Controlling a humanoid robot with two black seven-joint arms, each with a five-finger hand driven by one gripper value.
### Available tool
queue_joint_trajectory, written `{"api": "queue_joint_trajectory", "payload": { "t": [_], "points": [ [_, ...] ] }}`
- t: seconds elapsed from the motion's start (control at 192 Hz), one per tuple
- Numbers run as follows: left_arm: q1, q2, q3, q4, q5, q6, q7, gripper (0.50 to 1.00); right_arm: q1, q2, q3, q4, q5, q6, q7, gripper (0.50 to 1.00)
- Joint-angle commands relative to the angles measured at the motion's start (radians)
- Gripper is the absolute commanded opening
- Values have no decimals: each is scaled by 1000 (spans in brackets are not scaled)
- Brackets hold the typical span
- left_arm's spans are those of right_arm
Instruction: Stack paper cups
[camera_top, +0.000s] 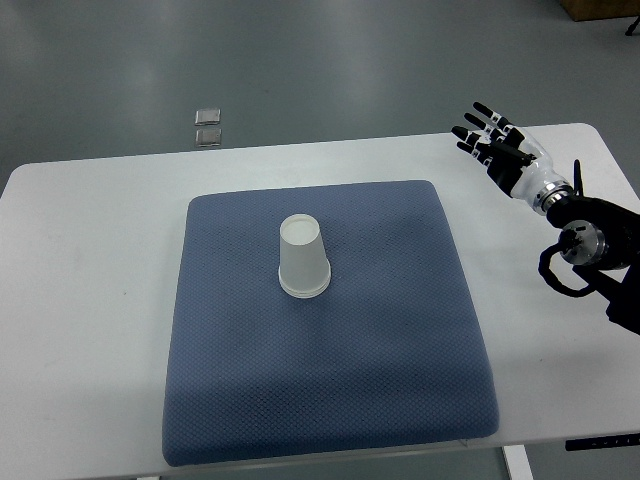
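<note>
Blue mat (330, 400) carries upturned cup stack (303, 258) mid-desk; right robot hand (497, 145), fingers spread and empty near the far right corner, should approach squarely.

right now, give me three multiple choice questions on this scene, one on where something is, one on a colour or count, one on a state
1. Where does the paper cup stand?
A. on the blue mat
B. on the bare white table
C. on the floor

2. What colour is the mat?
A. red
B. blue
C. yellow

3. What is the right hand doing?
A. gripping the cup
B. pressing on the mat
C. open, holding nothing

Answers: 1 A, the cup sits upside down near the mat's middle. 2 B, the fabric is a dull blue. 3 C, its fingers are spread above the table's right end, clear of the cup.
</note>
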Motion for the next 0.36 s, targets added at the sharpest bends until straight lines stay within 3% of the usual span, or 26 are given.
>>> {"api": "queue_joint_trajectory", "payload": {
  "t": [0.0,0.359],
  "points": [
    [0,0,0,0,0,1,0,1000,1,7,-5,-1,-6,-2,-45,917],
    [0,0,0,0,0,0,0,1000,-4,15,-8,-1,-65,7,-43,930]
  ]
}}
